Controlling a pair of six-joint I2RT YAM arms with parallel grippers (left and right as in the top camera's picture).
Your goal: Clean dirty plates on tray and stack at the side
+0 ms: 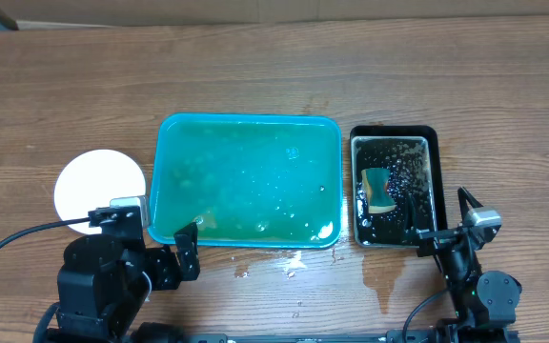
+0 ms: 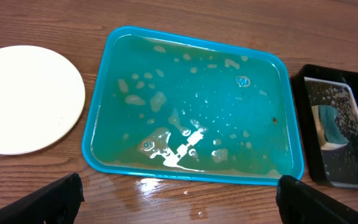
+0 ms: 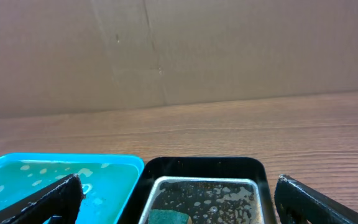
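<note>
At the centre of the desk (image 1: 274,76), seen from overhead: the teal tray (image 1: 246,118), lying flat, long sides running nine to three o'clock. Holds a thin layer of cloudy water with pale patches of suds and small bubbles.

Just off its nine o'clock side, apart from the rim: a white plate (image 1: 89,181), flat on the wood, upper face clean-looking, its six o'clock edge hidden under the left arm (image 1: 103,276). Cannot tell whether one plate or several stacked.

At three o'clock of the teal tray, just beside it with a narrow gap: a smaller black tray (image 1: 394,131), wet and speckled with foam. Carries a sponge (image 1: 379,191), teal on top and tan beneath, near its middle.

Along the teal tray's six o'clock edge: droplets (image 1: 289,262) and a wet sheen on the wood. Toward five o'clock, below the black tray: a darker puddle (image 1: 381,276).

Near the teal tray's seven o'clock corner: the left tool (image 2: 179,182), spread wide and gripping nothing. Black fingers (image 2: 48,202) at the two lower corners of its wrist view, looking down on tray, plate and sponge.

At six o'clock of the black tray: the right tool (image 3: 178,180), likewise spread wide and bare, aimed nearly level toward twelve o'clock. Ahead of it: the black tray's far end, a corner of the teal tray, and a brown cardboard wall (image 3: 179,50) beyond the desk.
</note>
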